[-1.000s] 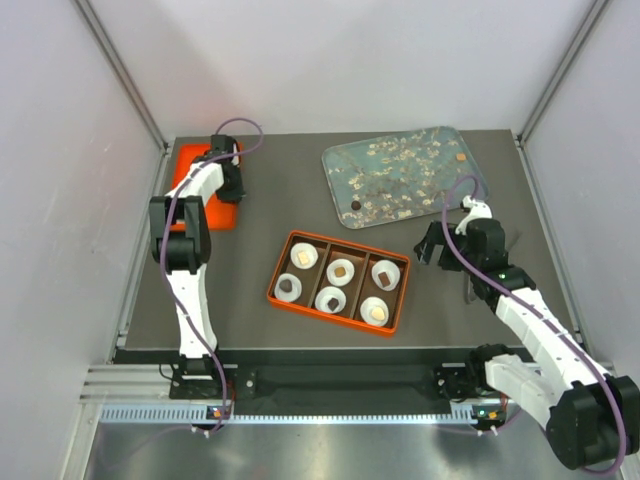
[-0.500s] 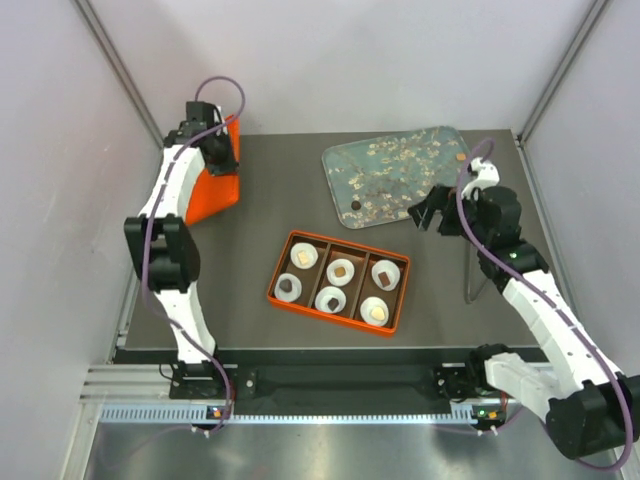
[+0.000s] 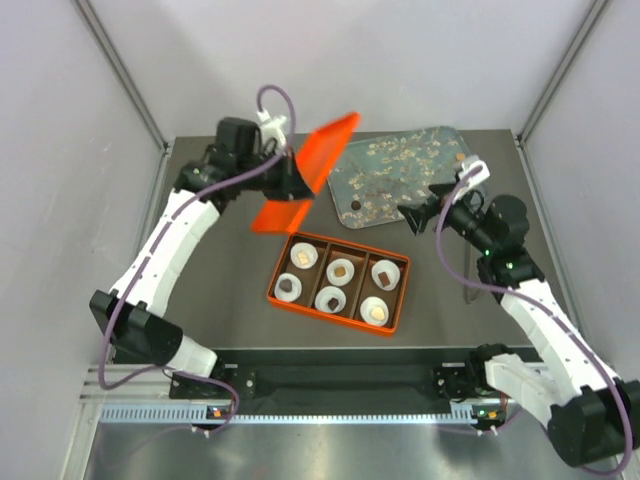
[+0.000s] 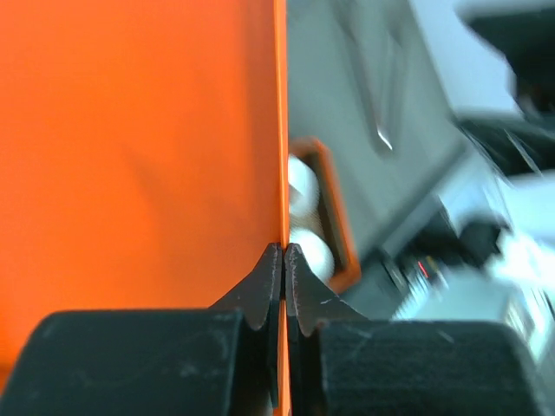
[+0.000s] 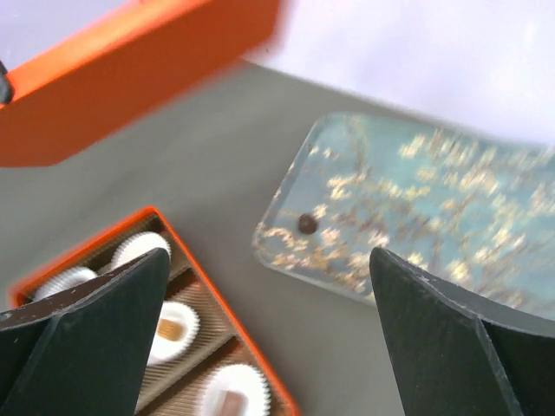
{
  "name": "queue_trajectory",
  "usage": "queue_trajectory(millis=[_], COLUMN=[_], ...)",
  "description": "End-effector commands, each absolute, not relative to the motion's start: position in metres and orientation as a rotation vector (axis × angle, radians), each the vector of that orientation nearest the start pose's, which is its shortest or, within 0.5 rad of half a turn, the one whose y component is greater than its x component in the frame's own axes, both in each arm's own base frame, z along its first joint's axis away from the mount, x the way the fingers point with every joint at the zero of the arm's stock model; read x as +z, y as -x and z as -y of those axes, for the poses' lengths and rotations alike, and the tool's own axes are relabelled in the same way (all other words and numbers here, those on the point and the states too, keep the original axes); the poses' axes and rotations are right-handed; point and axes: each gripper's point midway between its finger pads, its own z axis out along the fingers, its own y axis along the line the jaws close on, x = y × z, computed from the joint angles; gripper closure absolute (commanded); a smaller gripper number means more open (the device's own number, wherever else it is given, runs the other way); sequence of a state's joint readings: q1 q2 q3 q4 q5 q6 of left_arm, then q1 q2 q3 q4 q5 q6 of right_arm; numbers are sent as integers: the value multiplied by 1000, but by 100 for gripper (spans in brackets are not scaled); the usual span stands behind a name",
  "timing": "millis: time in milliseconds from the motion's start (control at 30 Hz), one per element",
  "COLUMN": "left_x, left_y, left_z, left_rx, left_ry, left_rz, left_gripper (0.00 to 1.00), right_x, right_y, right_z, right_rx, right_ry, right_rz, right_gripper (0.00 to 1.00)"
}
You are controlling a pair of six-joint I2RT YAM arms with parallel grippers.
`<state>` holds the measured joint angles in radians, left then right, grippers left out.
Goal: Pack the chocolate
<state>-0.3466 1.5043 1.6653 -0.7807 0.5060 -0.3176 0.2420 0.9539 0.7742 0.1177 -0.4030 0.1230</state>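
A flat, glossy orange plastic lid (image 4: 139,156) fills the left half of the frame. Its right edge runs straight up the middle. At the bottom of that edge the left gripper (image 4: 284,251) clamps it, with one black pointed finger (image 4: 251,299) pressed on each face. Just right of the lid's edge, two white paper cups (image 4: 303,186) sit inside the rim of an orange box (image 4: 336,221) on the dark grey table (image 4: 364,78). Further right of the lid there is blurred white and black machinery (image 4: 507,130).

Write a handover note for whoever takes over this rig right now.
Left gripper shut on the orange lid, held tilted in the air.
Right gripper open, empty, between the floral tray and the box.
Done: all six cups in the box appear to hold chocolate.
Left: a dark piece and a tan piece lie on the tray; lid not yet on.
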Motion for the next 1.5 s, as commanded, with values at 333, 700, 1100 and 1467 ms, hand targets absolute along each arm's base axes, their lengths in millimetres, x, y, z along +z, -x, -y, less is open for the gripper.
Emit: queue_trajectory(millis=[333,700,1100,1467], left_x=[334,343,342,318], left_y=[-241,-233,-228,-230], left_z=[247,276,283,286], left_rx=[-1098,-1139,-1154,-1137], left_ry=[-616,-707,-763,-853], left_rz=[-2123,-2089,-2094,-2147], left_gripper=[100,100,100,100], right_x=[363,355,318,299], right_y=[-288,-295,-306,-321], right_z=[-179,-211,-238,-271], right_rx=[88,-162,-236,-295], right_ry=[1112,1465,1694,1814], right_rz=[-973,-882,-922,-864], right_gripper=[4,6,8,41])
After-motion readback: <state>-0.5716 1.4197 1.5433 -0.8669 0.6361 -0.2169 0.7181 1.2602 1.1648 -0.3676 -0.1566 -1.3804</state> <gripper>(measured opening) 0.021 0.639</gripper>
